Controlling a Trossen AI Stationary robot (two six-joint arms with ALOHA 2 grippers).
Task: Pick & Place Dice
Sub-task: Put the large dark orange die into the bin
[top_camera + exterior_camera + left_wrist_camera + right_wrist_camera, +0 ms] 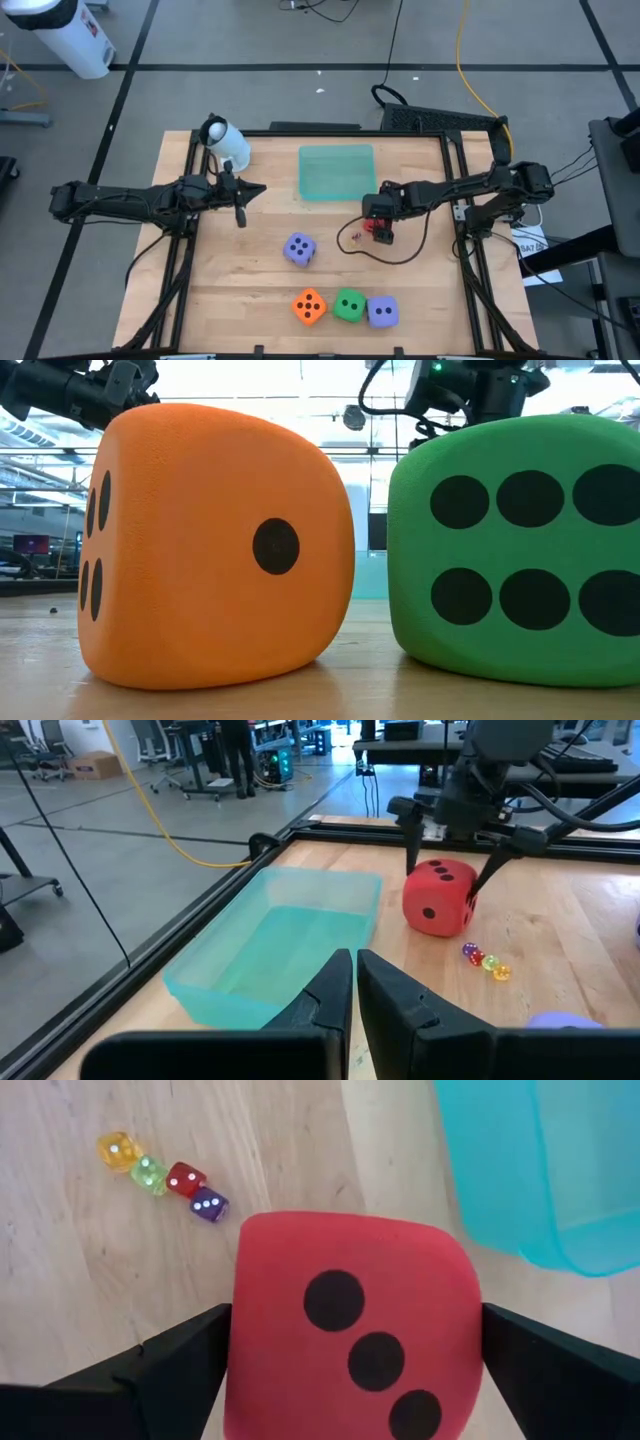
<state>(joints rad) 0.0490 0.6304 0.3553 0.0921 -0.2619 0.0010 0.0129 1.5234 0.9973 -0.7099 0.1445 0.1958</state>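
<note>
Fingers of the right gripper (350, 1355) stand spread wide on either side of the red die (352, 1330), not yet squeezing it; the left gripper (355, 982) waits clenched, empty. If they close off-centre, this soft cube could squirt sideways into the little dice (160, 1175). A cube has no long axis; its three-pip face looks up the wrist. It sits just beside the teal tray (310, 185).

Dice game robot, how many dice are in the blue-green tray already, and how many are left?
None yet: the teal tray looks empty. The right gripper stands open around the red die, which sits on the table beside the tray. Left to do: the orange die, green die and two purple-blue dice. The left gripper waits, shut.
</note>
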